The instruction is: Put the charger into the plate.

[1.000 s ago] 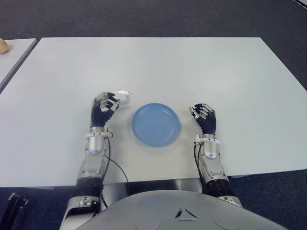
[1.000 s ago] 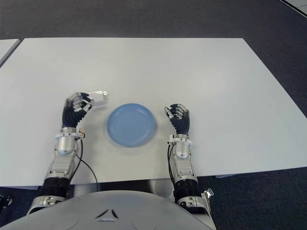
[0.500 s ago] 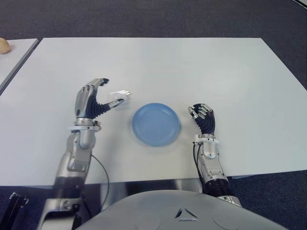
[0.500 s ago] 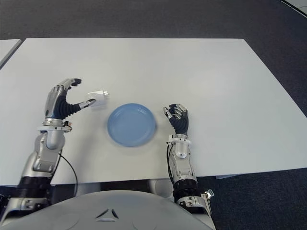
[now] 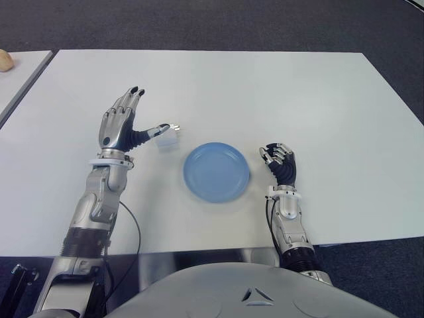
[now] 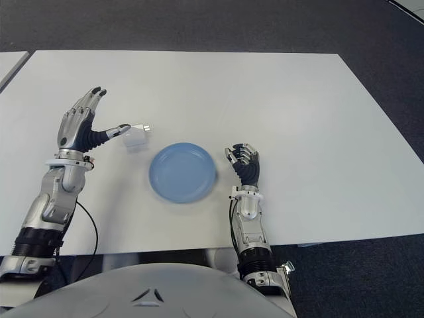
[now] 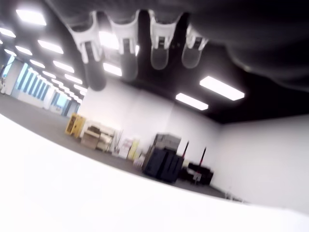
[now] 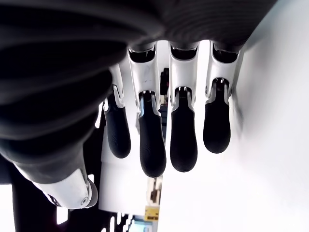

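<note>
Left hand (image 5: 119, 122) is up over the table (image 5: 318, 99), fingers spread wide and grasping nothing, thumb stretched out toward the charger (image 5: 166, 136); whether the thumb tip touches it, I cannot tell. The white charger sits on the table at about 10 o'clock from the blue plate (image 5: 216, 172), just beside its rim and outside it, metal prongs pointing toward 3 o'clock. Right hand (image 5: 281, 162) shows at 3 o'clock of the plate, close to it, fingers curled in, clenched on nothing
</note>
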Robot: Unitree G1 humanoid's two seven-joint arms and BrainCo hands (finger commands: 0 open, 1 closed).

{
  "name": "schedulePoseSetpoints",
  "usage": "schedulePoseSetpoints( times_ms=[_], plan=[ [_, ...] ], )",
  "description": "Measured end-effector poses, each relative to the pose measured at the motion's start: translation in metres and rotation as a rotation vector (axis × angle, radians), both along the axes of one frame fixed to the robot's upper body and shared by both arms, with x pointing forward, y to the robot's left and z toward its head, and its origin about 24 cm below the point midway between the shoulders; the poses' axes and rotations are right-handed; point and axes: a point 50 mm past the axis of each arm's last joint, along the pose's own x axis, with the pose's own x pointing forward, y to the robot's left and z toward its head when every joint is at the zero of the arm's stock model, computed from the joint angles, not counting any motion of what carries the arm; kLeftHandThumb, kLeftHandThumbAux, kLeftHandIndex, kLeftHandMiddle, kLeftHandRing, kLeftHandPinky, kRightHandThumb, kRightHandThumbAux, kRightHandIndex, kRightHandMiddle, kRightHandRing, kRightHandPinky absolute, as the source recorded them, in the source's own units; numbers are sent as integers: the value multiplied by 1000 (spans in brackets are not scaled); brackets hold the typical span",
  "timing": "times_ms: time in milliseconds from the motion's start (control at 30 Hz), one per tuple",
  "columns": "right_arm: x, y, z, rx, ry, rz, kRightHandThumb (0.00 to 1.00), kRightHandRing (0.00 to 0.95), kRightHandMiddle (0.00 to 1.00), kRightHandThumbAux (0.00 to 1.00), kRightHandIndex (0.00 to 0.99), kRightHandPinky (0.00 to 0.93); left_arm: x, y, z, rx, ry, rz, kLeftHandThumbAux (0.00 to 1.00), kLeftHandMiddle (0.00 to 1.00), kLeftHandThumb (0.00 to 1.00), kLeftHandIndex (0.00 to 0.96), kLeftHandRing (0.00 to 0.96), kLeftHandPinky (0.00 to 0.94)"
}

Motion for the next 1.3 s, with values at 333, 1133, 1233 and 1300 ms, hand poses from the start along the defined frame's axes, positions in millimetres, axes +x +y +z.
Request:
schedulePoseSetpoints(
  times_ms=[333,1133,1233,1300],
  plan=[
    [0,0,0,3,2,-3,705,588,594,728,430,587,23,2,-7,146,70,-25,142,0,572,0,0,2],
    [1,2,-1,14,-8,-18,706,583,587,728,431,578,46,-4,-34,341,216,-125,146,0,540,0,0,0],
    [1,3,-1,16,-13,-20,706,586,585,728,430,579,48,-4,-39,366,245,-138,158,0,534,0,0,0],
    [1,3,-1,18,-17,-18,705,586,585,728,430,580,50,-4,-44,385,263,-142,162,0,533,0,0,0]
  ],
)
